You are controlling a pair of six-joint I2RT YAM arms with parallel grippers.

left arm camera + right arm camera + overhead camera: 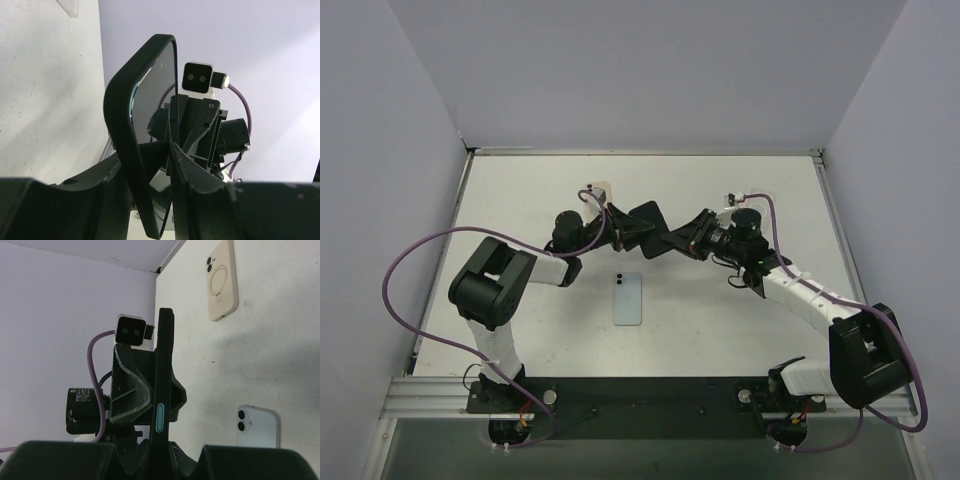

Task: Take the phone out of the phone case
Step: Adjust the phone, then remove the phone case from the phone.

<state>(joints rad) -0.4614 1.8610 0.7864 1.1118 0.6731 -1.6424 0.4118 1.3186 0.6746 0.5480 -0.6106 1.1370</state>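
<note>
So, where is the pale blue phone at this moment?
In the top view the pale blue phone lies flat on the white table, near its middle, just below the raised black phone case in the picture.

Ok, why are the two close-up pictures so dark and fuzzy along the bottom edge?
Nothing wrong. Left wrist view: the left gripper's fingers sit too near the lens, so they blur dark, and the black case is a silhouette against the bright wall. Right wrist view: same blur below, soft shadow across the table. Top view: even and sharp.
</note>
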